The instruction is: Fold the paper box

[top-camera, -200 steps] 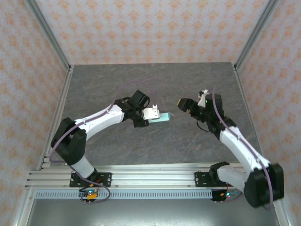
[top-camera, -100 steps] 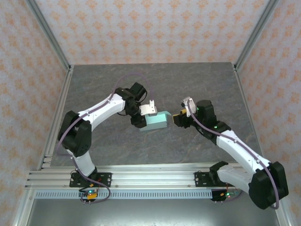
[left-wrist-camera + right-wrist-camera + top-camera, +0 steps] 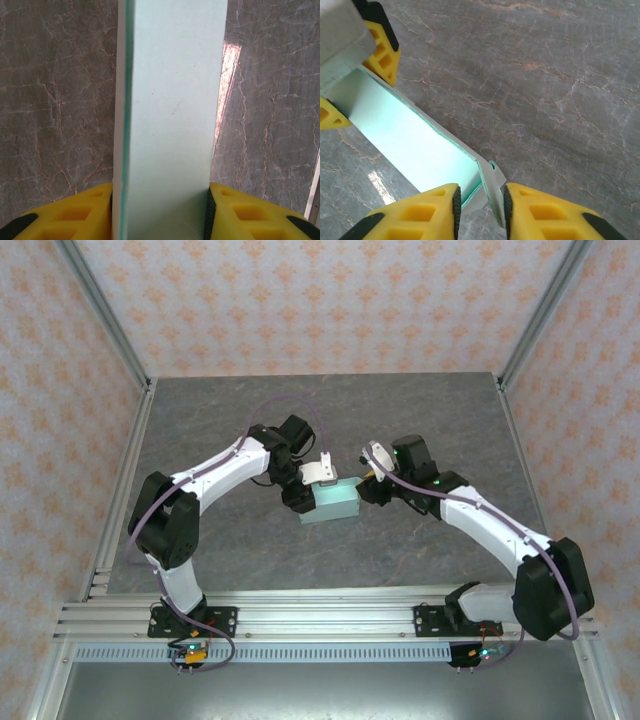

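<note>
The left gripper (image 3: 306, 497) is pressed shut on the near end of the paper box (image 3: 336, 502), with one yellow finger (image 3: 75, 216) on each side. It holds the box out over the grey tabletop (image 3: 200, 420), in the middle between the two arms. The box looks mostly made: a long, flat mint shape with closed sides. At its far end a small flap (image 3: 490, 182) sticks out loose. The right gripper (image 3: 480, 206) has a finger on each side of that flap, very close, but I cannot tell if it is squeezing. I think the end is being closed now. Next, the flap needs a gentle push inward while the left gripper holds steady.
</note>
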